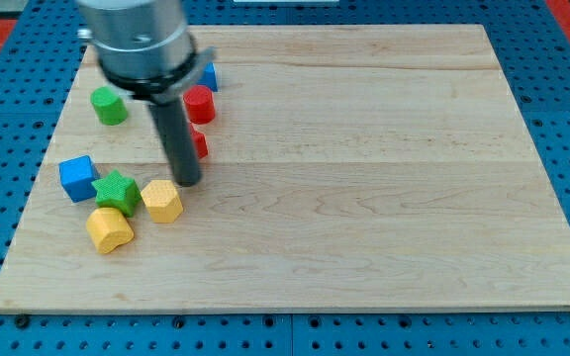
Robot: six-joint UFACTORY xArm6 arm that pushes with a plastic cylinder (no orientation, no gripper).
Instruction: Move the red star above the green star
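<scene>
The green star (117,191) lies at the view's left on the wooden board (364,178). The red star (198,144) is mostly hidden behind my rod, up and to the right of the green star; its shape is hard to make out. My tip (187,181) rests on the board just below the red star and just above the yellow hexagon (162,201), to the right of the green star.
A blue cube (78,177) sits left of the green star and a yellow block (110,228) below it. A red cylinder (199,104), a blue block (207,75) and a green cylinder (109,105) lie toward the view's top left.
</scene>
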